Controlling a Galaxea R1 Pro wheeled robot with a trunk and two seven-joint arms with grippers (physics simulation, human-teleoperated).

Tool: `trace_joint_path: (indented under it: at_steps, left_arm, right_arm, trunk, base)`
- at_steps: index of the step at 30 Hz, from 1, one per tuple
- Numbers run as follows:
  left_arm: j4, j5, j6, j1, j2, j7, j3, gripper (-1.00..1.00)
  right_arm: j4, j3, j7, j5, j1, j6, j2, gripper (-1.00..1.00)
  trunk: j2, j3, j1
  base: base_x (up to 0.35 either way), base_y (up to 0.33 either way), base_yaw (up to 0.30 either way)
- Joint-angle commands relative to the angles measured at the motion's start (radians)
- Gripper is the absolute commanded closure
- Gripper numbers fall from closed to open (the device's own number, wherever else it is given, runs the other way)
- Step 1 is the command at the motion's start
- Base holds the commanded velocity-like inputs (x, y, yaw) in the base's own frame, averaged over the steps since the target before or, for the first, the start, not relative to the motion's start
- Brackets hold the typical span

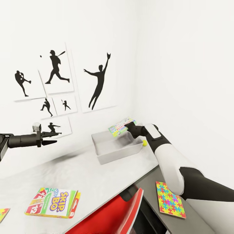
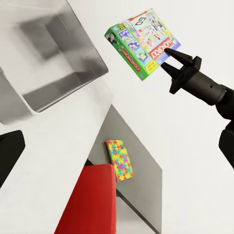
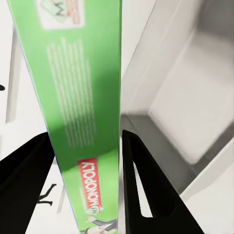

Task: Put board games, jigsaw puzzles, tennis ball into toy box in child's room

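My right gripper (image 1: 129,127) is shut on a green Monopoly board game (image 1: 120,126) and holds it edge-up above the far rim of the light-grey toy box (image 1: 117,149). In the left wrist view the game (image 2: 141,41) hangs in the right gripper (image 2: 168,59), up beside the toy box (image 2: 48,63). The right wrist view has both fingers (image 3: 29,170) pressed on the game's green side (image 3: 78,97), with the bin's inside (image 3: 180,117) below. The tennis ball (image 1: 144,142) lies beside the bin. A Skip-Bo board game (image 1: 53,202) lies near the table's front. My left gripper (image 1: 53,137) hovers open, well left of the bin.
One jigsaw puzzle (image 1: 169,199) lies on the lower dark-grey section of the table (image 1: 97,175), also caught by the left wrist camera (image 2: 119,160). A second jigsaw corner (image 1: 3,213) pokes in at the left edge. A red chair (image 1: 110,214) stands against the table's front. White walls close behind.
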Motion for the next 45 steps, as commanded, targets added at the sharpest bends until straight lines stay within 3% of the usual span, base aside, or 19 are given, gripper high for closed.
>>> trace_joint_path:
  at_steps: [1, 28, 45]
  left_arm:
    - [-0.001, -0.009, 0.010, -0.001, 0.000, -0.007, 0.003, -1.00]
    - [-0.002, -0.008, 0.009, -0.002, 0.001, -0.007, 0.004, -1.00]
    - [-0.009, -0.008, 0.010, -0.003, 0.005, -0.007, 0.003, -1.00]
  right_arm:
    - [-0.003, -0.005, -0.011, -0.011, -0.001, 0.003, 0.001, 1.00]
    - [-0.007, -0.006, -0.011, -0.011, -0.001, 0.006, 0.002, 1.00]
    - [-0.007, -0.006, -0.011, -0.009, -0.001, 0.006, -0.001, 1.00]
  trunk:
    - [-0.003, -0.004, 0.001]
    - [-0.003, -0.014, 0.001]
    - [-0.003, -0.034, 0.001]
  base:
    - [0.000, 0.000, 0.037]
    - [0.000, 0.000, 0.002]
    - [0.000, 0.000, 0.000]
